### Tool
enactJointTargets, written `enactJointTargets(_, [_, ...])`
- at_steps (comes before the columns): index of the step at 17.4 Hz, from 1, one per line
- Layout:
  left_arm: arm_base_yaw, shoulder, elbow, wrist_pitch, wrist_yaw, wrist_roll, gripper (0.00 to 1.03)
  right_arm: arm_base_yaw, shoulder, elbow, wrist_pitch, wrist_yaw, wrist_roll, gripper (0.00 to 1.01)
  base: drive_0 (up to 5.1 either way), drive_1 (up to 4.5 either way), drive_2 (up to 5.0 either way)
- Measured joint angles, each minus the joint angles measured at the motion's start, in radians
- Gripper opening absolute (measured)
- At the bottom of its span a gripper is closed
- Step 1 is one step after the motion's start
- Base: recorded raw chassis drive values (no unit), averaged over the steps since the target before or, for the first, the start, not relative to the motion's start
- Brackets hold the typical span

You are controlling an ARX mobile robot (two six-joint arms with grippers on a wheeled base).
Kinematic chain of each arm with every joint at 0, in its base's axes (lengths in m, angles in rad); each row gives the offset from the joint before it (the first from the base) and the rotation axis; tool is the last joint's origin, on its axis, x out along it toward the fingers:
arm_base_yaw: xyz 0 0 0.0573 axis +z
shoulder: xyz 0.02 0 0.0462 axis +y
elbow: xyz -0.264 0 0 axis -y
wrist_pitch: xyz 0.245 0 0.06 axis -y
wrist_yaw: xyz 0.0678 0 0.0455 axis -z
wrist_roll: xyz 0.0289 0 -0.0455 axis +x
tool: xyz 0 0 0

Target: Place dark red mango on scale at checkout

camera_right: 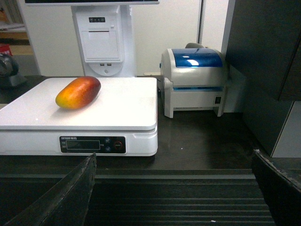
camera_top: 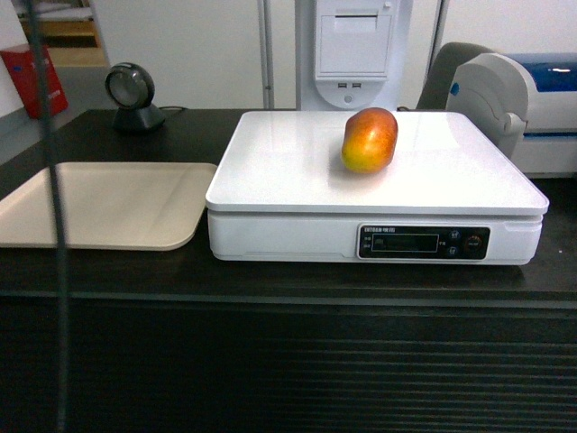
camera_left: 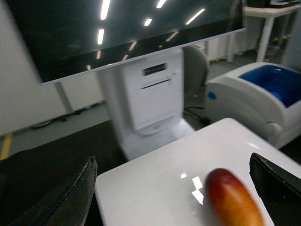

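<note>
The dark red mango [camera_top: 370, 140] lies on its side on the white top plate of the scale [camera_top: 288, 171], which stands on the dark checkout [camera_top: 270, 361]. Neither gripper shows in the head view. In the left wrist view my left gripper [camera_left: 173, 162] is open above the scale [camera_left: 160, 188]. The blurred mango [camera_left: 233, 200] lies low between its fingers, nearer the right one and touching neither. My right gripper [camera_right: 174, 155] is open and empty in front of the checkout's ribbed panel [camera_right: 178, 202]. From there the mango [camera_right: 77, 92] and scale [camera_right: 122, 113] sit up and to the left.
A flat beige tray [camera_top: 108, 203] lies left of the scale. A black scanner [camera_top: 132, 95] stands behind it. A white-and-blue machine [camera_top: 532, 99] sits to the scale's right, and a white terminal stand [camera_top: 353, 45] rises behind. A thin dark cable [camera_top: 59, 271] hangs at the left.
</note>
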Motion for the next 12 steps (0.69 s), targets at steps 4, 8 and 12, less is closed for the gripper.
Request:
enactJointTargets(4, [0.097, -0.079, -0.102, 0.035, -0.003, -0.025, 0.98, 0.000, 0.000, 0.000, 0.000, 0.000, 0.000, 0.98, 0.0, 0.00, 0.0])
enactJointTargets(8, [0.253, -0.249, -0.292, 0.063, -0.010, -0.047, 0.98, 0.000, 0.000, 0.000, 0.000, 0.000, 0.000, 0.98, 0.0, 0.00, 0.0])
enactJointTargets(12, [0.331, -0.511, -0.555, 0.164, -0.111, -0.079, 0.78, 0.000, 0.000, 0.000, 0.000, 0.000, 0.000, 0.98, 0.0, 0.00, 0.0])
